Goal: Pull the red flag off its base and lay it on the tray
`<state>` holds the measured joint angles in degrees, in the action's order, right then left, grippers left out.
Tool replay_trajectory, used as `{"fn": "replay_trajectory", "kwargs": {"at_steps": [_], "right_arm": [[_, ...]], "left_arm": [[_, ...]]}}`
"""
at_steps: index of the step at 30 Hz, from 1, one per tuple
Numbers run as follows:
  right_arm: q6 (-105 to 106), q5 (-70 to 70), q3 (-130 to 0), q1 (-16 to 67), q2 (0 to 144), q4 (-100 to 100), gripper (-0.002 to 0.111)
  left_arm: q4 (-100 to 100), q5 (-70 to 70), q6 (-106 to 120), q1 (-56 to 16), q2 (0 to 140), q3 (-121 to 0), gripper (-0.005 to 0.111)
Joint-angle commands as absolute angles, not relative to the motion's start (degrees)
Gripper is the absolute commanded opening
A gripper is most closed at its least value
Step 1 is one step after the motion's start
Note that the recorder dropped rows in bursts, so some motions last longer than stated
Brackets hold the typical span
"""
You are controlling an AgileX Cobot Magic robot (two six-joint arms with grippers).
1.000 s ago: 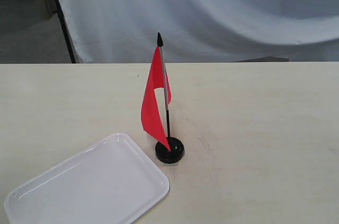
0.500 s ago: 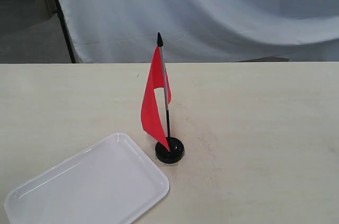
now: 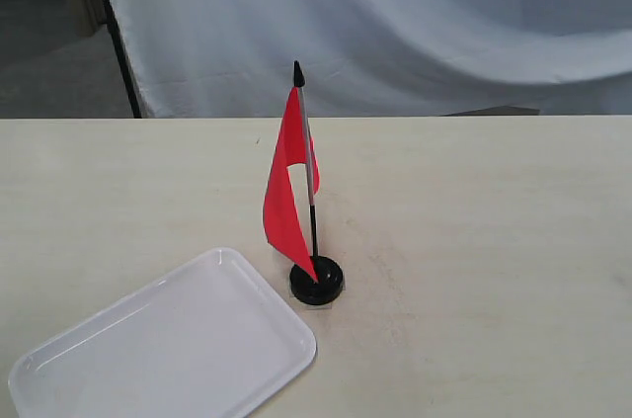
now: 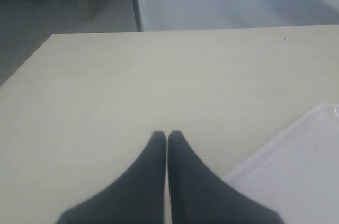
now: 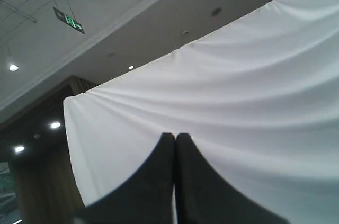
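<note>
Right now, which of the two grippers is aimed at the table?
The left gripper: beyond it lie the table and the tray. The right gripper faces only curtain and ceiling.

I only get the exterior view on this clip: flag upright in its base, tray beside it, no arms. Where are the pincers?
Observer: The left pincer is shut, holding nothing, above the table with the tray rim close by.
Operator: And the right one?
Observer: The right pincer is shut too, aimed up at the white drape and ceiling.
Operator: Does either wrist camera catch the red flag?
Observer: No, neither shows it.
</note>
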<state>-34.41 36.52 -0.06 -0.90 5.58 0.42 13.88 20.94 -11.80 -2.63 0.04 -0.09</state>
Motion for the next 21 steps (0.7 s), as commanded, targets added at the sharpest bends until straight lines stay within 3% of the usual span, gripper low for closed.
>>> {"fn": "replay_trajectory", "kwargs": {"at_steps": [1, 15, 18, 21], "right_arm": [[-34.68, 39.21, -1.34, -1.21, 17.86, -4.77, -0.001], [-30.75, 66.61, -16.92, -1.07, 81.55, -32.28, 0.000], [-33.24, 69.96, -21.70, -1.07, 94.72, -39.98, 0.008], [-33.69, 69.96, -25.73, -0.47, 103.45, -44.66, 0.026]], "left_arm": [[13.63, 21.28, -11.98, -2.61, 0.00, 0.00, 0.001], [13.63, 21.28, -11.98, -2.61, 0.00, 0.00, 0.001], [13.63, 21.28, -11.98, -2.61, 0.00, 0.00, 0.001], [13.63, 21.28, -11.98, -2.61, 0.00, 0.00, 0.001]]}}
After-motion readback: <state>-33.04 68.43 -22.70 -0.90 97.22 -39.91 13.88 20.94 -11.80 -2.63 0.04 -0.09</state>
